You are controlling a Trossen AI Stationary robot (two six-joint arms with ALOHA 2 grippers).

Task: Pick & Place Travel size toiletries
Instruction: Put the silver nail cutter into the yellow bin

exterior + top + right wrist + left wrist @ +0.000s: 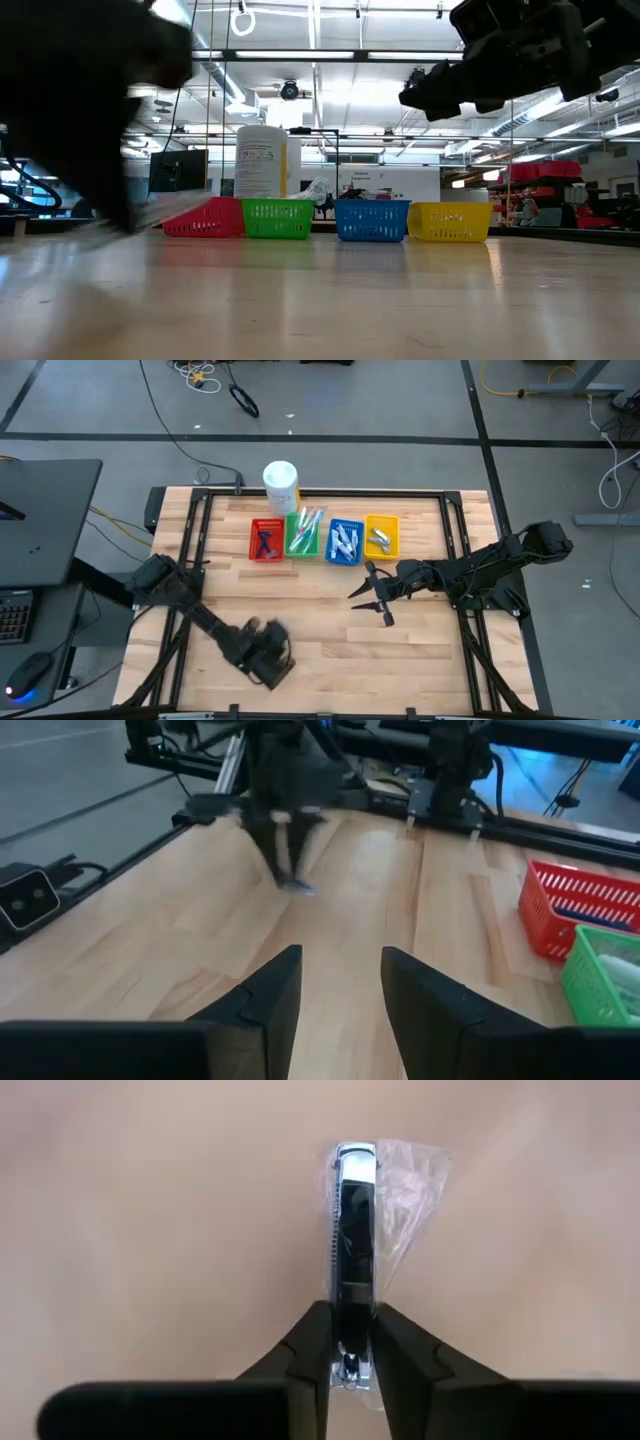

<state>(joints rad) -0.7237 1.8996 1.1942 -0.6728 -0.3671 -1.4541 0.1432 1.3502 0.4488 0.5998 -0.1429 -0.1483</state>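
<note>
Nail clipper, shiny metal, in a clear wrapper, is pinched between my left gripper's (352, 1342) fingers (310, 1345) (handle end clamped, head pointing away). My left arm reaches low over the table's (330, 630) near-left part, wrist bent down. My right gripper (372, 600) hangs above the middle of the table, fingers (270, 990) spread, holding nothing, arm stretched in from the right edge. Red (266, 539), green (303, 536), blue (343, 542) and yellow (381, 536) bins line the far side, toiletries inside.
</note>
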